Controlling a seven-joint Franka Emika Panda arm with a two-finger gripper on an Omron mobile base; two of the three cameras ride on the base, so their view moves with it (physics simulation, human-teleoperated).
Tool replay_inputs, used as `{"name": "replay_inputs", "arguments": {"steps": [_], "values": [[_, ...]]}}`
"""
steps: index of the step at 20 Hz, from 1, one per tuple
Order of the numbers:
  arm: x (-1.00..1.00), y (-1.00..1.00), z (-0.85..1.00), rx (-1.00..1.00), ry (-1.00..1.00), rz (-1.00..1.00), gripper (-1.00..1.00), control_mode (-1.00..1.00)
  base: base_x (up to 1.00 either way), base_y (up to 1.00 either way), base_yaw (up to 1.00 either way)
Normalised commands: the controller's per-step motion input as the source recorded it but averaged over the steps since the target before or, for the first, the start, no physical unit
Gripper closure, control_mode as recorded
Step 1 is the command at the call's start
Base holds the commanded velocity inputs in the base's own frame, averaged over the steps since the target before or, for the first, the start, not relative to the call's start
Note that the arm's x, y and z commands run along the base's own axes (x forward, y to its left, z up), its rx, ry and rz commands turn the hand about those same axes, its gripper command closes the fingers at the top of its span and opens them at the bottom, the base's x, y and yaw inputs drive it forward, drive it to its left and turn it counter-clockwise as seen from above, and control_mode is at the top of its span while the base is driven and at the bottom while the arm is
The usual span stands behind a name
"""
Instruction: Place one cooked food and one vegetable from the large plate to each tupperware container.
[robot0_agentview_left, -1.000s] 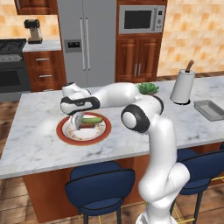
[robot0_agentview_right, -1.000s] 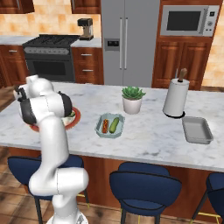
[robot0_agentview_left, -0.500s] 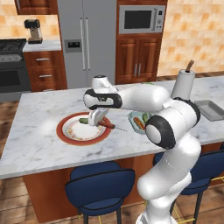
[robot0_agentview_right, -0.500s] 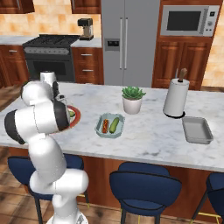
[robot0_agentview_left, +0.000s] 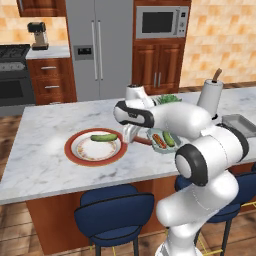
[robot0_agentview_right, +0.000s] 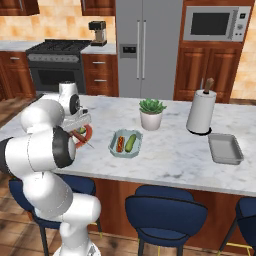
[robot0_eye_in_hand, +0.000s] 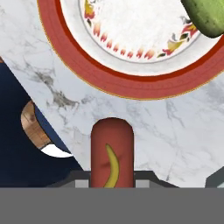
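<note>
While the arm reaches across the marble island counter (robot0_agentview_left: 45, 165), I see the large plate (robot0_agentview_left: 95, 146) toward the counter's left part, near its front edge, with 1 cucumber (robot0_agentview_left: 104, 137) lying across its far side. Just right of the plate's rim, my gripper (robot0_agentview_left: 131, 139) is clenched on the plain sausage (robot0_agentview_left: 141, 141), which sticks out level above the marble; the hand view shows that sausage (robot0_eye_in_hand: 111, 151) with a yellow streak along it, off the red rim. Next to the right sits the teal tupperware container (robot0_agentview_left: 161, 141), already holding 1 bunned sausage (robot0_agentview_left: 158, 140) and 1 cucumber (robot0_agentview_left: 169, 138) side by side. The grey tupperware container (robot0_agentview_right: 224, 148) lies near the counter's right end.
</note>
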Motion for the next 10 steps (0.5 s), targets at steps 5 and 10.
{"name": "replay_inputs", "arguments": {"steps": [5, 10], "values": [[-0.25, -0.26, 0.11, -0.12, 0.03, 0.02, 1.00, -1.00, 0.00, 0.00, 0.00], [-0.03, 0.01, 0.00, -0.03, 0.03, 0.00, 1.00, -1.00, 0.00, 0.00, 0.00]]}}
